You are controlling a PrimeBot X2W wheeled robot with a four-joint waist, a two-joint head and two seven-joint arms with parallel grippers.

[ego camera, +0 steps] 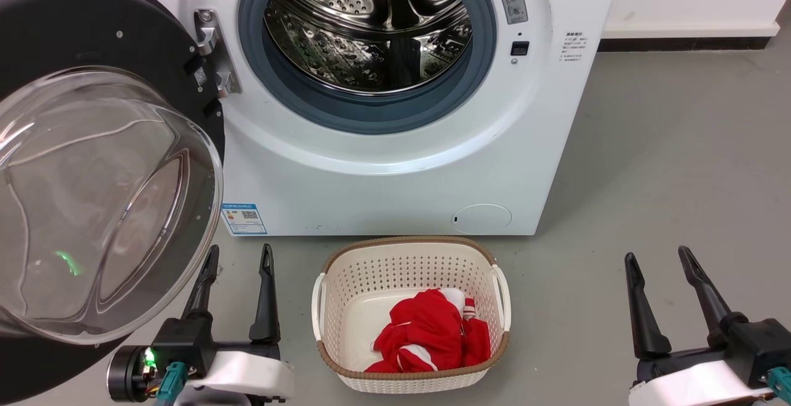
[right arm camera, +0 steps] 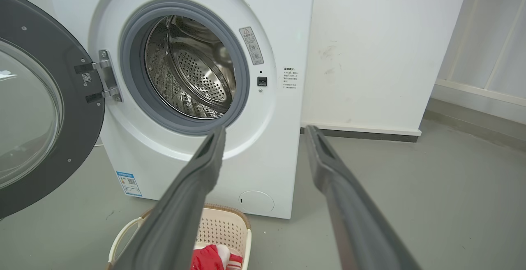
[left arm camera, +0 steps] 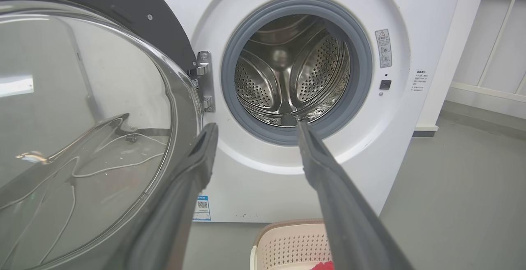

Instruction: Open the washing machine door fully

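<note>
Plainly, from the head view, the washing machine door (ego camera: 74, 196) stood swung out on its hinge (ego camera: 213, 54) at the left of the washing machine (ego camera: 383, 190). Its glass bowl bulged toward the robot and the steel drum (ego camera: 371, 23) lay bare. The left end effector (ego camera: 240, 248) hung just beside the door's lower edge with its fingers spread and nothing between them, which I took as placed to nudge the door wider if needed. The right end effector (ego camera: 657, 253) waited well apart on the other side, spread and empty too. Between them a cream basket (ego camera: 408, 251) holding a red garment (ego camera: 432, 332) sat on the floor (ego camera: 680, 146), near the machine's front, presumably ready for loading.

In the left wrist view, the spread fingers framed the drum opening, and the door filled the left side close by.

In the right wrist view, the door angled well away from the opening, so I judged the task nearly or wholly done. The floor was smooth grey, and a plain white wall (right arm camera: 370, 48) rose beside the machine.
</note>
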